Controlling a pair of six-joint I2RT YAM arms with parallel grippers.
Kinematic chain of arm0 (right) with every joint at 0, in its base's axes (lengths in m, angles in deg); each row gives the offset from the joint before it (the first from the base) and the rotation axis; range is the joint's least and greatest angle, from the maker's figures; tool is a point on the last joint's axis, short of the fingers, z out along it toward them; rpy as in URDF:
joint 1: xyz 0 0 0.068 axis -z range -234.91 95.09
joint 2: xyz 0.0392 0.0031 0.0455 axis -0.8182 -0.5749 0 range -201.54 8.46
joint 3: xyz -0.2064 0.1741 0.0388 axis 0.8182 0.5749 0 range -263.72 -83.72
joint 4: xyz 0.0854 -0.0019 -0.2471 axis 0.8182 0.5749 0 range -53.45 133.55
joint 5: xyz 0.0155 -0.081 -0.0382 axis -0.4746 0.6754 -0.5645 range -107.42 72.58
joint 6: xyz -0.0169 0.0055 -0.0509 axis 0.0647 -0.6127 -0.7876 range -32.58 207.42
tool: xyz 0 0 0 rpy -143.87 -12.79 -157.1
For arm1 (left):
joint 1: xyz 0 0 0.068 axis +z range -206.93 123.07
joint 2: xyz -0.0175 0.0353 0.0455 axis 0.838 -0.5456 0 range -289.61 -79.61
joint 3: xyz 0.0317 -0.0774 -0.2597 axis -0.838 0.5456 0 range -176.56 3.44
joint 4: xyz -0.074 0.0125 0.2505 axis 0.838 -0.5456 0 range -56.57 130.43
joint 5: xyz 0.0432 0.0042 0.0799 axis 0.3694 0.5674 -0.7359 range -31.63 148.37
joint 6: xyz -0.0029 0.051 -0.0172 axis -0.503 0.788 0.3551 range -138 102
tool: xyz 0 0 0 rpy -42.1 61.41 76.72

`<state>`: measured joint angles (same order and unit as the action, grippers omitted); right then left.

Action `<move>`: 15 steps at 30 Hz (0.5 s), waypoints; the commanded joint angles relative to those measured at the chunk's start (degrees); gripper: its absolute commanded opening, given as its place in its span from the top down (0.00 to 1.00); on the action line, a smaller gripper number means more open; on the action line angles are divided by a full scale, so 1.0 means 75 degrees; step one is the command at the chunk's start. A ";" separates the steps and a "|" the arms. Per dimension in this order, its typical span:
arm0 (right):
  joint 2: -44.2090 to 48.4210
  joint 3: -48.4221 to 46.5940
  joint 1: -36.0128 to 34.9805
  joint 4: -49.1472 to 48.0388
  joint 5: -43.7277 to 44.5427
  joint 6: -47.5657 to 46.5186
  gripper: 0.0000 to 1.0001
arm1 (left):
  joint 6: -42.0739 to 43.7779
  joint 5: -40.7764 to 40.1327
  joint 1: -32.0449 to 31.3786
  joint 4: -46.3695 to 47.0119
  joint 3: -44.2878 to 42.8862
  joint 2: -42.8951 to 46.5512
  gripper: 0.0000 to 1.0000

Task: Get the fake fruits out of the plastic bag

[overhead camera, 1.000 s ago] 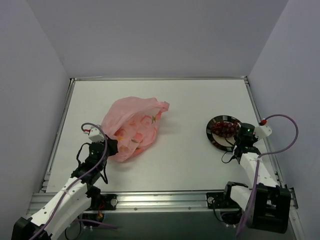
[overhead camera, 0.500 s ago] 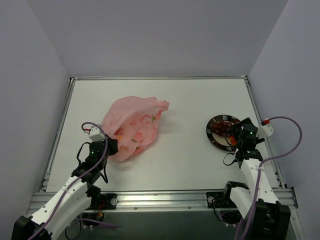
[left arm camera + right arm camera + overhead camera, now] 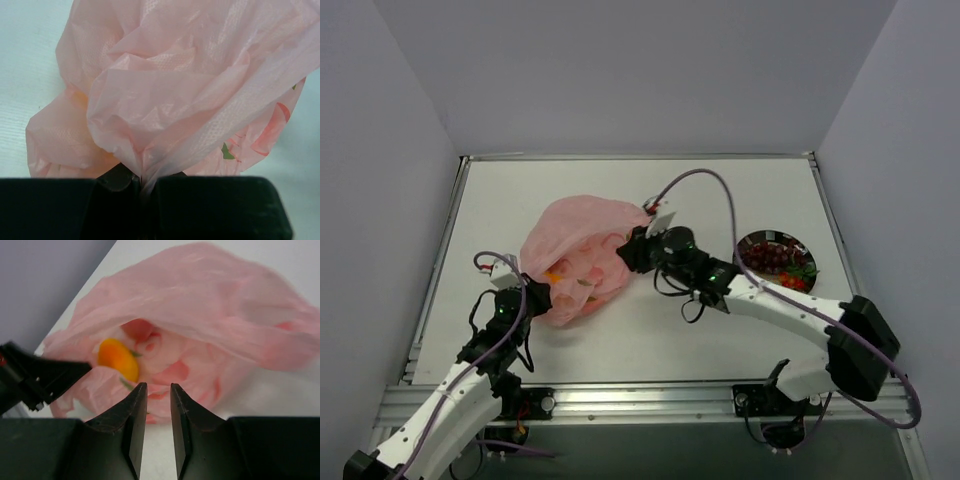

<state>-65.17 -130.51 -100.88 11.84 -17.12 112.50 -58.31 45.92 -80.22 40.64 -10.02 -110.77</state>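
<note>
lying on the white desk [image 3: 720, 200], the plastic bag [image 3: 582, 232] is a crumpled, translucent pink heap left of centre, with its mouth turned to the right. in the right wrist view, 1 yellow-orange fruit [image 3: 118, 359] sits inside the opening. a pinkish-red fruit [image 3: 137, 330] is just behind it, half hidden by the film. more pink and green shapes show through the bag's wall, and i cannot tell whether they are fruit or print.

well apart to the right stands a round dark-rimmed plate [image 3: 736, 262]. it holds the dark purple grape bunch [image 3: 767, 258] and, at its near right side, red-orange pieces [image 3: 798, 281] with green.

the left gripper [image 3: 538, 298] is at the bag's near left corner. its wrist view shows it clenched on a gathered fold of the pink film, which is drawn down into the slit between the 2 black fingers [image 3: 215, 205]. the rest of the bag billows away from it.

the right gripper [image 3: 623, 252] reaches across the desk to the bag's mouth on the right side. it is released and grasps nothing. its jaws stand a narrow slit apart with bare desk showing between them. the yellow-orange fruit lies just beyond the right gripper's fingertips and a little left of them, inside the bag and not touched.
</note>
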 commanded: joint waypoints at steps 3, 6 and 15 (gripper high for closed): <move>-0.2367 -0.1377 -0.1065 -0.0865 -0.1093 -0.0977 0.82 | -0.0507 -0.0216 -0.0012 -0.0812 -0.0093 0.0054 0.98; -0.3458 -0.2092 -0.1147 -0.0983 -0.1351 -0.0883 0.84 | -0.0706 0.0019 -0.0024 -0.1058 -0.0093 -0.0134 0.98; -0.5440 -0.3416 -0.1451 -0.1136 -0.1341 -0.1058 0.63 | -0.0800 0.0030 -0.0024 -0.1574 -0.0046 0.0533 0.97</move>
<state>-104.22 -151.38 -110.26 6.27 -27.11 106.45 -63.45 46.07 -80.22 31.00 -9.05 -107.60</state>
